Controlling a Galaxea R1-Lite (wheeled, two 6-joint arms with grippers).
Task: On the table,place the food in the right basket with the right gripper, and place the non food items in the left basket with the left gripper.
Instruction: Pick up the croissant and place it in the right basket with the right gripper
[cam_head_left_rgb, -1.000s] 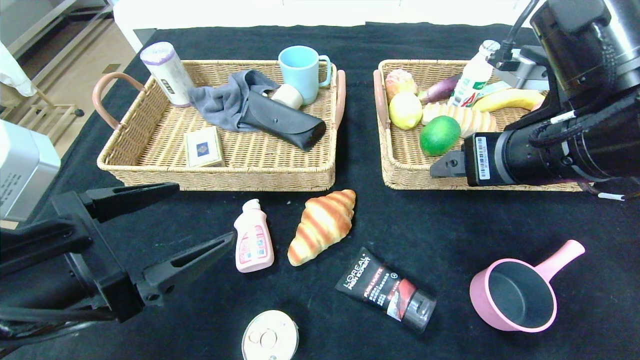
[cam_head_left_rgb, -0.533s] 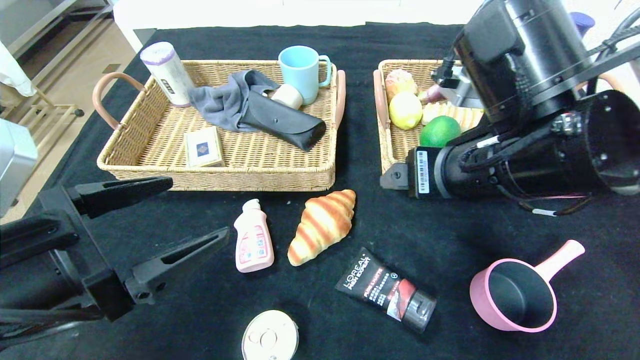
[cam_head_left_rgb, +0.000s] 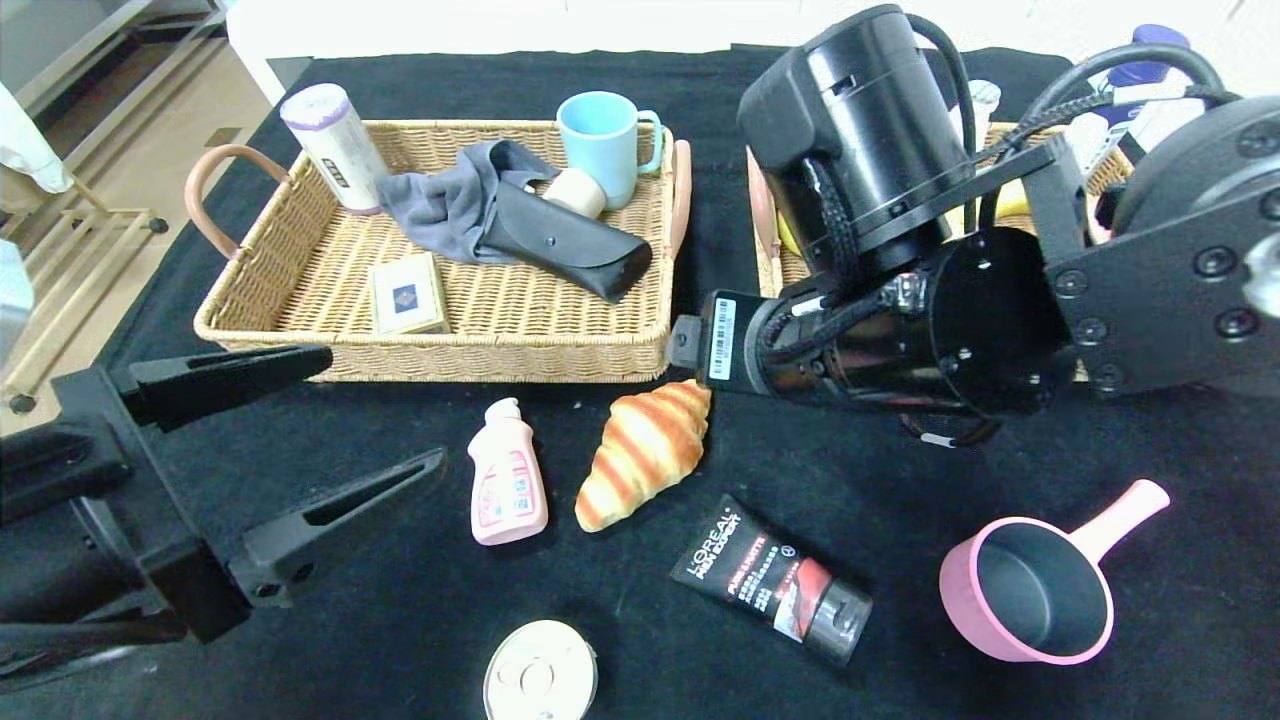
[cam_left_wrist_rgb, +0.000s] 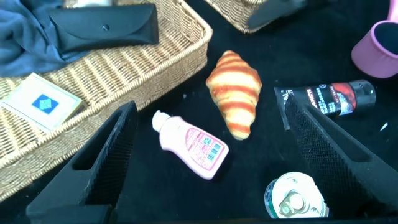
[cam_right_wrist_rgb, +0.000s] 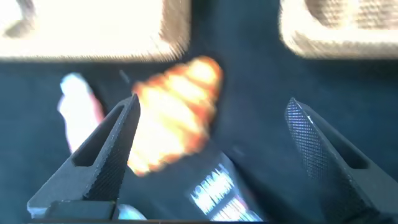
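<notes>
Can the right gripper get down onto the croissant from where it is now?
Probably yes. The right gripper is open above the croissant, with nothing between them; the pink bottle lies apart beside it.

The right arm is stretched across from the right side, its dark wrist housing turned toward the left. The right gripper (cam_right_wrist_rgb: 211, 149) is held above the worktop with its jaws spread wide and nothing between them; in the head view its fingers are hidden behind the wrist. The left gripper (cam_head_left_rgb: 330, 420) is held raised at the near left, pointed toward the right, its two black fingers (cam_head_left_rgb: 230, 375) parted wide and empty.
</notes>
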